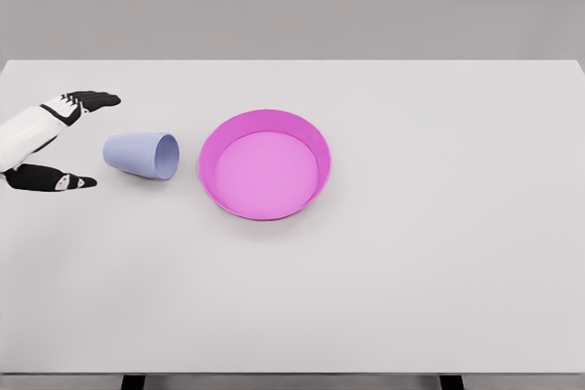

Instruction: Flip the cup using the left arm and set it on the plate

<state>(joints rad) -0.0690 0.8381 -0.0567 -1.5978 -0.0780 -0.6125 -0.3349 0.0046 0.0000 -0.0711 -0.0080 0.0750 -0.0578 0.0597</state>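
My left hand point(57, 139) is at the left edge of the table point(411, 299), fingers spread wide and holding nothing, one dark finger above and one below. The cup point(141, 153) lies on its side just to the right of the hand, in line with the gap between these fingers but not touching them. Its long axis runs left to right, closed bottom toward my hand, open mouth toward the pink plate point(265, 163), which is near on its right. My right hand is not visible.
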